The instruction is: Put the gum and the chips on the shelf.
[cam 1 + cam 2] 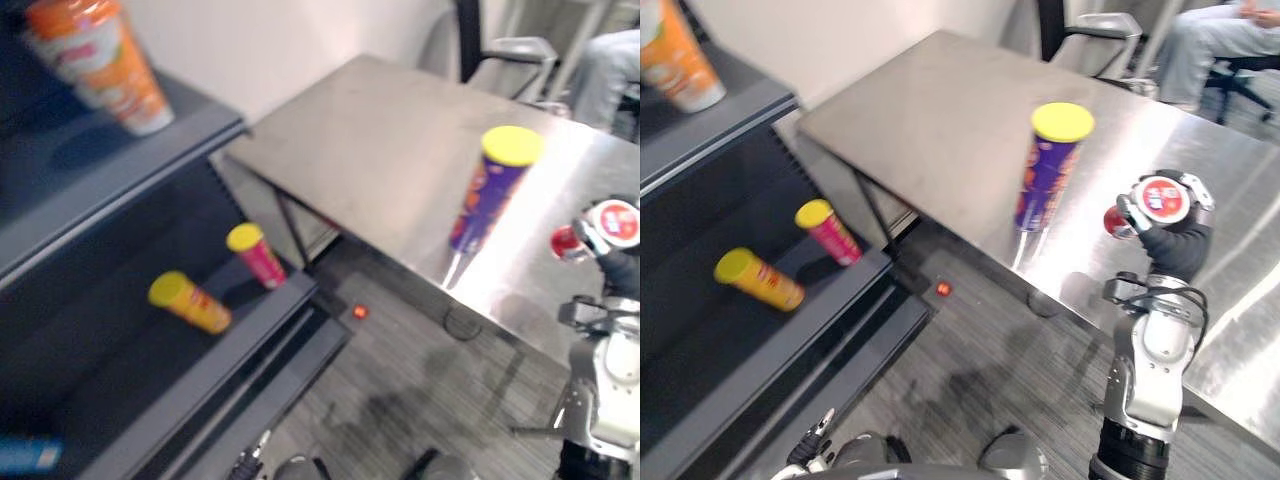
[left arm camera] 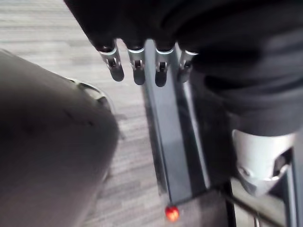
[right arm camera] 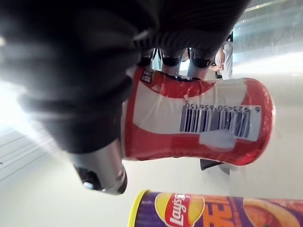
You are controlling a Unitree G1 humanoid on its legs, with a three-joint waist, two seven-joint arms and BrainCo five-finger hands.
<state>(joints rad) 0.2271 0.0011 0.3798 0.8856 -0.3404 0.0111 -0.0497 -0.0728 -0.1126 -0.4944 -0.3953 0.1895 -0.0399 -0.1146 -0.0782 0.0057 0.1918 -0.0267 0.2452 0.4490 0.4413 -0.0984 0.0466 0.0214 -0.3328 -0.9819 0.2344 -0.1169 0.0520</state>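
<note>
A red and white gum canister [image 1: 1162,200] is lifted well above the steel table [image 1: 380,140] near its front edge, with my right hand [image 1: 1180,250] shut on it; the right wrist view shows the fingers curled round the canister [image 3: 199,123]. To its left on the table stands a purple chips can [image 1: 492,190] with a yellow lid, upright and untouched. The dark shelf [image 1: 130,170] is at the left. My left hand [image 2: 137,66] hangs low beside the shelf's base, fingers straight and holding nothing.
An orange can [image 1: 100,60] stands on the shelf's top board. A yellow can [image 1: 190,302] and a pink can [image 1: 257,254] stand on the lower board [image 1: 200,380]. A chair [image 1: 510,50] and a seated person [image 1: 1210,40] are behind the table.
</note>
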